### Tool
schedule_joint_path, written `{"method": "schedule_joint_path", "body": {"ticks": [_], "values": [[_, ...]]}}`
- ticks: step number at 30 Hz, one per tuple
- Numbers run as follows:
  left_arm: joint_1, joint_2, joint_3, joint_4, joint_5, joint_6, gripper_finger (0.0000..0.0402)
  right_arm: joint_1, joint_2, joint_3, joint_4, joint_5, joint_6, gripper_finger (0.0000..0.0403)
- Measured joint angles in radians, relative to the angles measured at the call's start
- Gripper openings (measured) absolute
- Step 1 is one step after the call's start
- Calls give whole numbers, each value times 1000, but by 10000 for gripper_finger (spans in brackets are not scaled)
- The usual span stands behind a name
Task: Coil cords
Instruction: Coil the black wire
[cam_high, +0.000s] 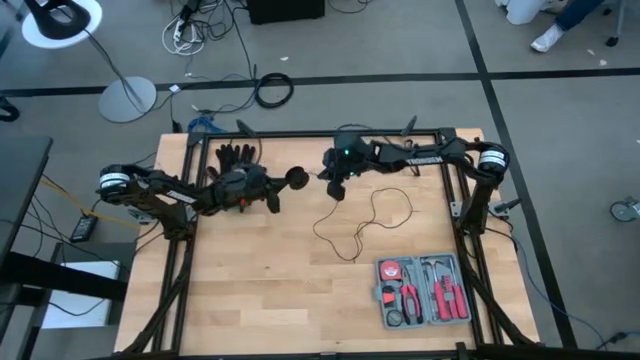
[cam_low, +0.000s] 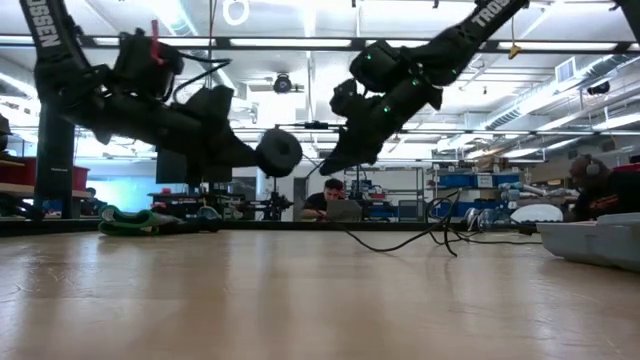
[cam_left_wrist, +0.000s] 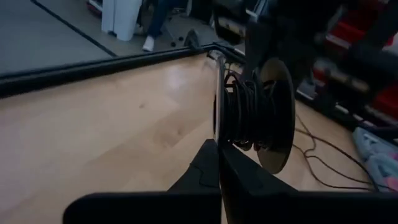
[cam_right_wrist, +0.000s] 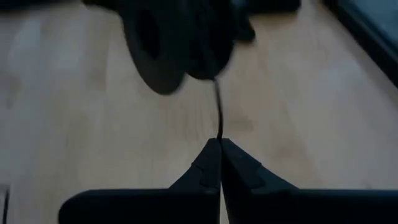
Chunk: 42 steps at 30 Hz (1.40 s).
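The cord is a thin black wire, partly wound on a small round black spool (cam_high: 297, 178) that hangs above the table's far middle. Its loose length (cam_high: 372, 215) lies in slack loops on the wood to the right. My left gripper (cam_high: 278, 192) reaches in from the left and is shut on the spool (cam_left_wrist: 252, 106). Just right of the spool, my right gripper (cam_high: 334, 186) is shut on the wire (cam_right_wrist: 217, 106). In the low view, spool (cam_low: 280, 152) and right gripper (cam_low: 335, 165) are both clear of the tabletop. My left gripper pinches the rim of one spool flange (cam_left_wrist: 217, 138) between its two fingers, coming nearly level from the table's left. The spool is lifted clear and stands on edge beyond the fingertips. My right gripper pinches the single wire strand (cam_right_wrist: 220, 135) between its fingertips, slanting down from the right. The strand runs a short way from the fingers to the spool (cam_right_wrist: 177, 43).
A black glove (cam_high: 235, 156) lies at the far left of the table. An open grey tool case (cam_high: 422, 290) with red-handled pliers sits at the near right. Black frame rails (cam_high: 300, 134) border the tabletop. Bare wood lies in the near middle.
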Motion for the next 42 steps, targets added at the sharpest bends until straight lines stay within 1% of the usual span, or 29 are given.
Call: {"method": "schedule_joint_path", "body": {"ticks": [2,4,7,12,16,22,24,25,29,33,35,39,42], "values": [[0,0,-23,47,1,-23,0,26,2,-52,132,30,58,0],[-3,0,-28,77,0,-40,0,57,28,-83,275,85,84,0],[-8,1,-29,98,5,-45,0,103,94,-85,366,139,85,0],[-11,1,-14,107,21,-74,0,137,209,-32,406,246,106,0],[-11,1,-14,99,-4,-94,0,139,217,-25,450,245,103,11],[-12,0,-39,83,-152,-86,0,139,189,-26,443,243,95,50],[-15,0,-50,79,-192,-85,0,139,179,-26,396,243,93,69],[-18,1,-55,79,-211,-85,0,136,168,-26,361,243,85,77],[-40,0,-83,100,-273,-89,0,125,86,-26,115,249,34,105],[-72,0,-110,148,-317,-90,0,105,7,-27,-80,262,31,110],[-87,1,-122,172,-352,-90,0,91,-27,-36,-126,262,31,109],[-103,1,-126,179,-395,-88,0,74,-72,-122,-89,263,60,108],[-108,1,-126,189,-408,-88,0,71,-83,-229,49,264,133,108]]}}
